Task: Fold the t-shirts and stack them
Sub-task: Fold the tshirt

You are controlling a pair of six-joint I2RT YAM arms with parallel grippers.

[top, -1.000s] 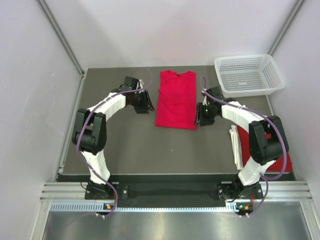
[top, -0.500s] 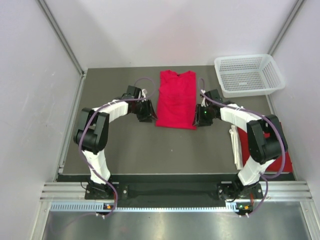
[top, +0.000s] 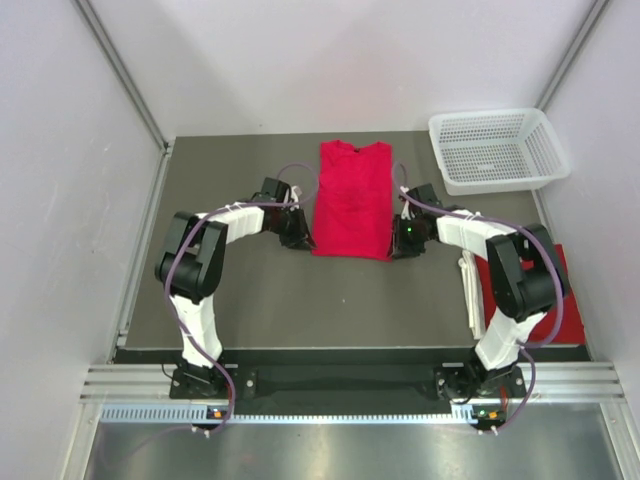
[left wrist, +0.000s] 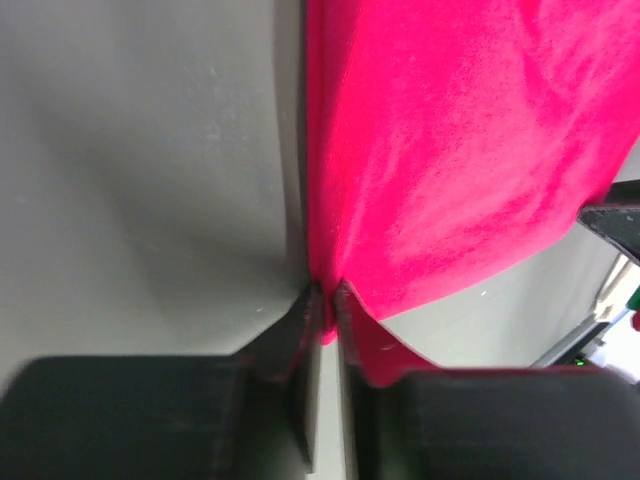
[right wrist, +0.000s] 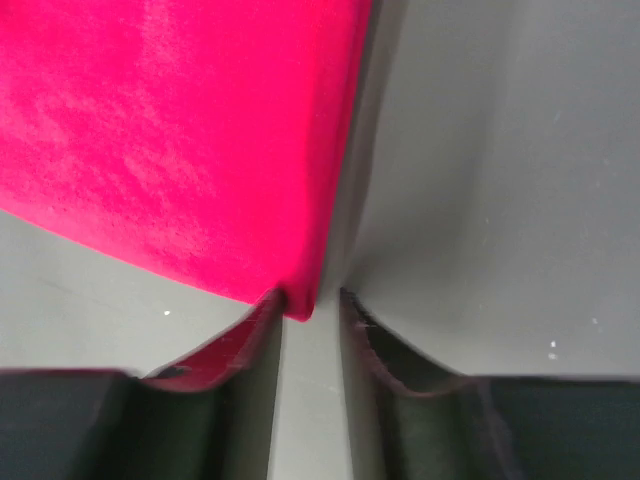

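The left arm reached in from 9 o'clock across the dark grey flat table (top: 260, 290), and the left gripper (left wrist: 328, 298) sat at the 7 o'clock corner of the bright red short-sleeved cloth t-shirt (top: 352, 198). In the left wrist view its two black fingers (left wrist: 300, 325) were drawn almost together, with a thin edge of that corner's red cloth pinched between them. The t-shirt lay flat at the table's middle, towards 12 o'clock. It was folded into a long narrow panel, with its round neck at the far end and its hem towards the arms. The right gripper (right wrist: 308, 305) was at the shirt's 5 o'clock corner. Its black fingers (right wrist: 370, 335) stood a little apart on either side of the corner tip; the cloth lay between them but was not clamped. The white plastic mesh basket (top: 497, 150) stood at 1 o'clock on the table, well apart from the shirt. At 4 o'clock, partly hidden under the right arm, lay a folded red cloth (top: 488, 295) with a white strip (top: 469, 290) just beside its 9 o'clock edge.
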